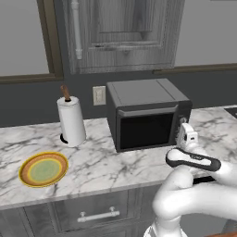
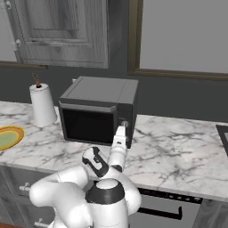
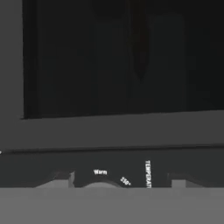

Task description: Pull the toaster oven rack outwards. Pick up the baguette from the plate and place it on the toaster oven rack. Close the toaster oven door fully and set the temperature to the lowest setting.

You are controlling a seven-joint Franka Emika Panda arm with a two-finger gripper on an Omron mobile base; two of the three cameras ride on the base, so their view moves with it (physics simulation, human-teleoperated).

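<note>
The dark grey toaster oven [image 1: 148,99] [image 2: 100,91] stands on the marble counter with its glass toaster oven door [image 1: 146,130] [image 2: 86,125] shut. The toaster oven rack and the baguette are hidden. My gripper [image 1: 184,124] [image 2: 124,126] [image 3: 119,183] is up against the oven's front control panel. Its fingertips [image 3: 61,180] flank a knob [image 3: 99,185] ringed by the marks "Warm", "250°" and "TEMPERATURE". Whether the fingers press on the knob is not visible. The yellow-orange plate [image 1: 44,170] [image 2: 9,136] lies bare at the counter's left.
A white paper towel roll [image 1: 71,121] [image 2: 43,106] stands left of the oven. A wall outlet [image 1: 99,95] is to the right of it. Drawers with bar handles [image 1: 98,215] run under the counter front. A dark cooktop edge [image 2: 222,133] shows at the far right.
</note>
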